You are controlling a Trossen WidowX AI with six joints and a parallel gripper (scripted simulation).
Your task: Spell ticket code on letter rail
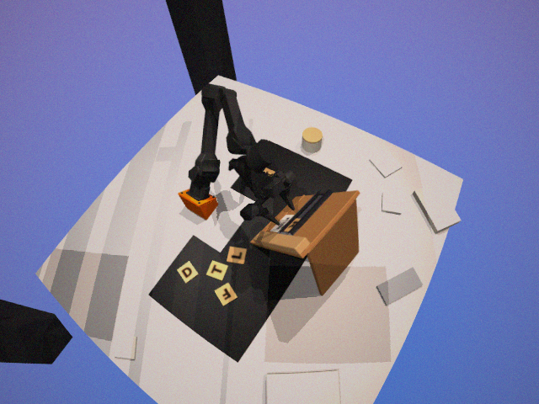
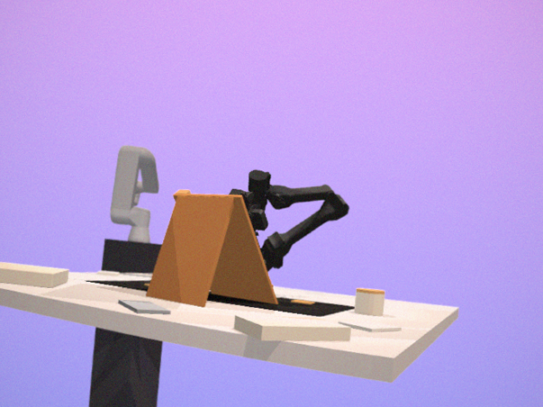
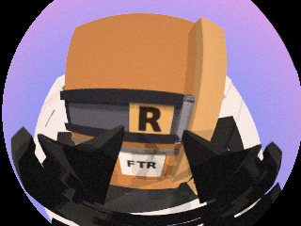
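Location: Robot Test Station, Room Type Undetermined

A black jointed arm (image 1: pixel 210 130) (image 2: pixel 309 218) on an orange base (image 1: pixel 204 206) stands on a pale table (image 1: pixel 183 356) (image 2: pixel 409 349). A grey arm (image 2: pixel 124 184) stands on a dark pedestal (image 2: pixel 125 379). Both indicate a robotics workstation. Plain blue-violet surroundings identify no home, shop or office.

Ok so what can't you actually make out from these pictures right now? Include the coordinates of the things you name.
- Tile near the arm (image 1: pixel 269 172): its letter, in the top view, is too small and partly covered by the arm.
- Rail's lettered face: hidden in the exterior view by the board's back (image 2: pixel 190 247).
- Whether the R tile (image 3: pixel 150 119) is fully home: the wrist view doesn't settle it.
- Large pale slab (image 1: pixel 302 389): cut off by the top view's bottom edge.
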